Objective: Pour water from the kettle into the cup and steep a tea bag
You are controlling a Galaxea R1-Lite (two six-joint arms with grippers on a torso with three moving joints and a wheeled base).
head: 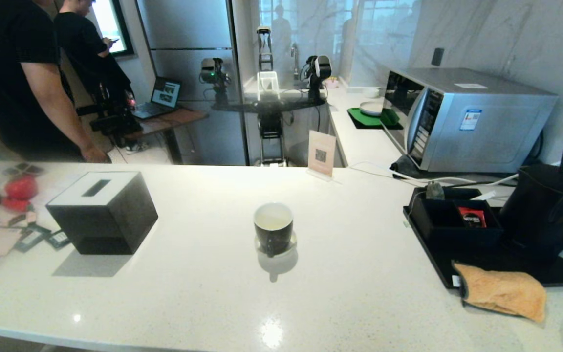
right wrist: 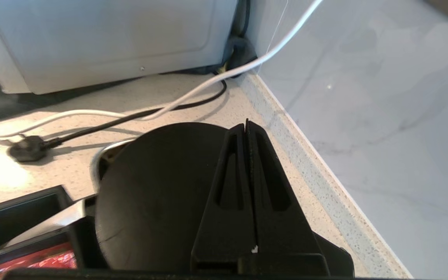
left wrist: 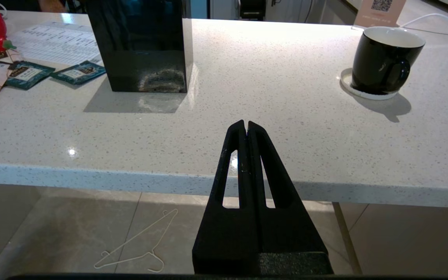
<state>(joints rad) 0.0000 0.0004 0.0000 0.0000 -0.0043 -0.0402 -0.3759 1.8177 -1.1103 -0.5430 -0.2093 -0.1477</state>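
Observation:
The black cup [head: 273, 227] with a white inside stands on a small coaster in the middle of the white counter; the left wrist view shows the cup [left wrist: 383, 58] too. At the right, the big black kettle [head: 545, 215] stands on a black tray. A black power plug lies on the counter behind a black box on that tray. My right gripper [right wrist: 245, 124] is shut and empty, hovering just over the kettle's lid [right wrist: 158, 194]. My left gripper [left wrist: 246, 123] is shut and empty, raised at the counter's front edge, well to the left of the cup.
A black tissue box [head: 103, 210] stands left of the cup, with teal packets [left wrist: 78, 72] beyond it. The black tray [head: 438, 254] also carries a red sachet [head: 472, 216] and an orange cloth [head: 504, 291]. Microwave [head: 467, 117], cables [right wrist: 130, 116] and wall [right wrist: 364, 97] hem in the kettle. People [head: 27, 73] stand at back left.

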